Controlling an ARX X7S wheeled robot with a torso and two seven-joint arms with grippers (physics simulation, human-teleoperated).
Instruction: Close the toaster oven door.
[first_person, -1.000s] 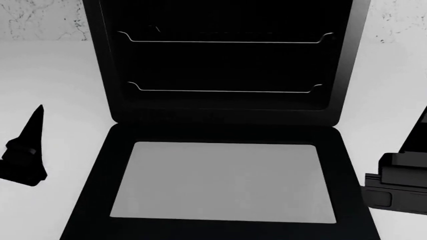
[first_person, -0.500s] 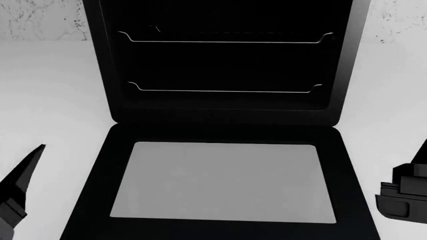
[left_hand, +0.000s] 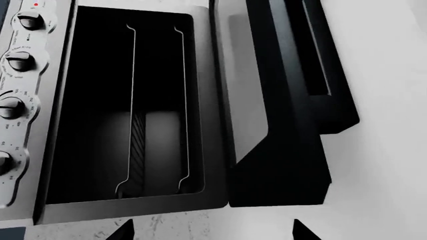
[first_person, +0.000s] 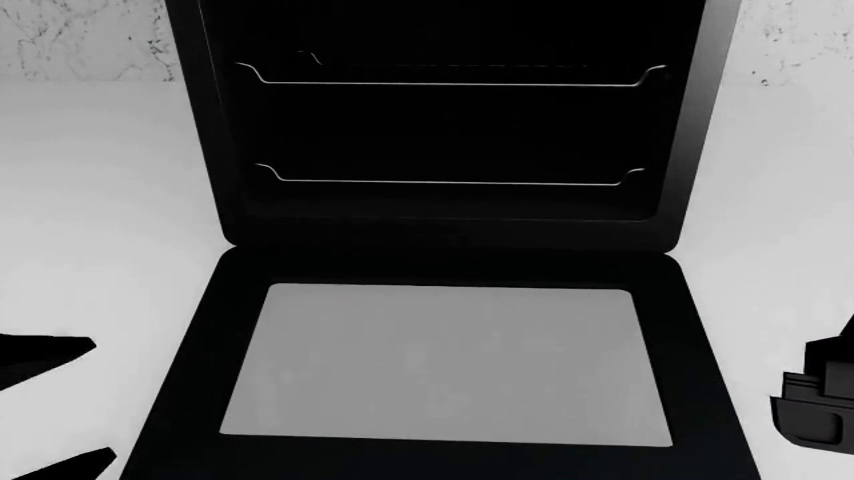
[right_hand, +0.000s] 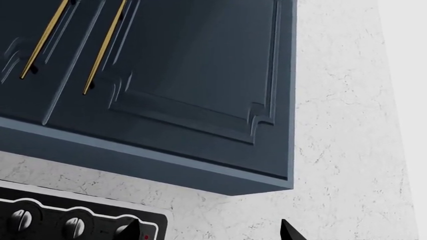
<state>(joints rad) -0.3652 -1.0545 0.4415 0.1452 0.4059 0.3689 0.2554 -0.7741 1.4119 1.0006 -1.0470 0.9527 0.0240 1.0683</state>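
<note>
The toaster oven stands open, its dark interior showing two silver wire racks. The toaster oven door lies flat towards me, a black frame round a grey glass window. My left gripper is open and empty, just left of the door's near left corner. In the left wrist view its fingertips frame bare wall and counter to the left of the oven. My right gripper is open and empty; only its body shows, right of the door.
White marble counter lies on both sides of the oven. The oven's silver panel with knobs shows in the left wrist view. The right wrist view shows dark blue cabinets with brass handles and a black knob panel.
My left gripper has dropped towards the near edge and turned, so both fingers now show spread. My right gripper has slid lower and further right. The door has not moved.
</note>
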